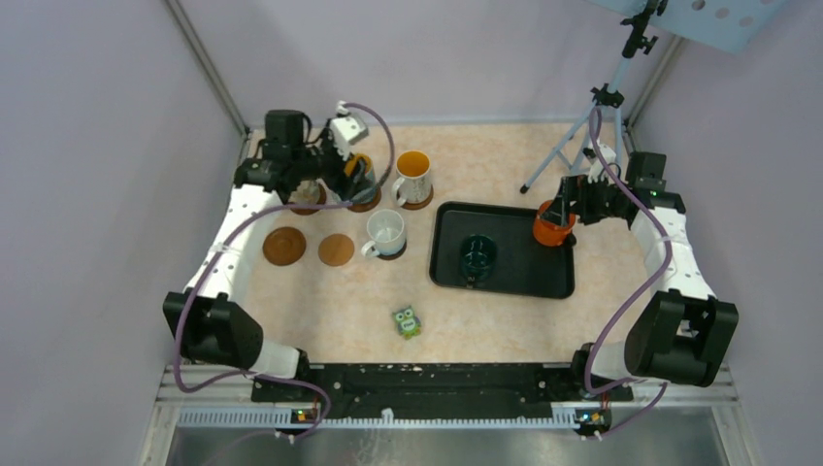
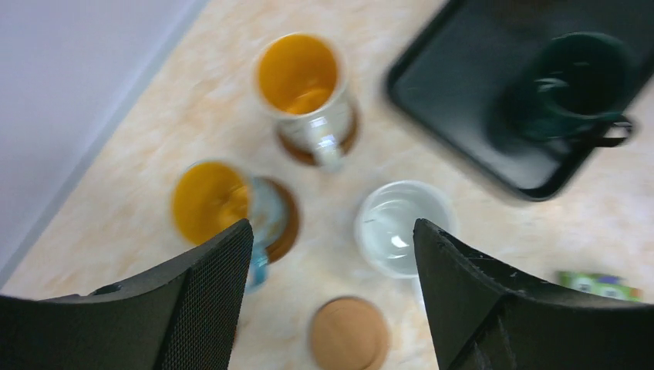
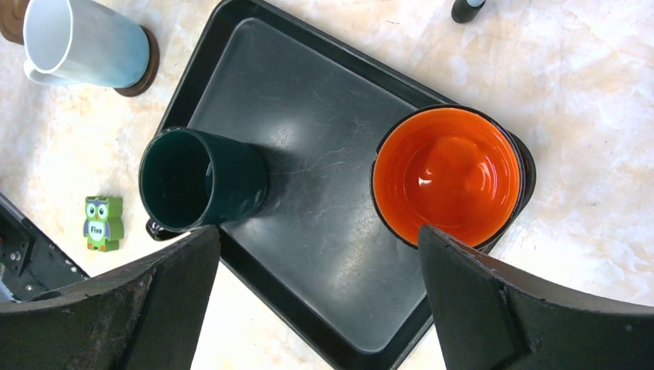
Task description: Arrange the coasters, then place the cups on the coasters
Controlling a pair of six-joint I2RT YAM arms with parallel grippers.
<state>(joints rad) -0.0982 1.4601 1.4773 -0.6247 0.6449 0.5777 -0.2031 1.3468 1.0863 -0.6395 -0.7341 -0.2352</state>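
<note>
My left gripper (image 1: 342,171) hangs open and empty above the far-left table, beside a blue-handled cup (image 2: 212,200) that stands on a coaster (image 2: 287,223). Its jaws (image 2: 332,235) hold nothing. A cream cup (image 1: 412,175) with an orange inside and a white cup (image 1: 385,233) each stand on a coaster. Two bare coasters (image 1: 283,246) (image 1: 337,249) lie at the left. Over the black tray (image 3: 308,100), my right gripper (image 3: 318,239) is open and empty. A dark green cup (image 3: 193,181) stands in the tray and an orange-red cup (image 3: 447,173) at its corner.
A small green owl figure (image 1: 407,321) lies near the front middle. A tripod (image 1: 582,146) stands at the back right, one foot (image 3: 466,8) close to the tray. Walls close in the table at the left, back and right. Another coaster (image 1: 309,201) shows partly under the left arm.
</note>
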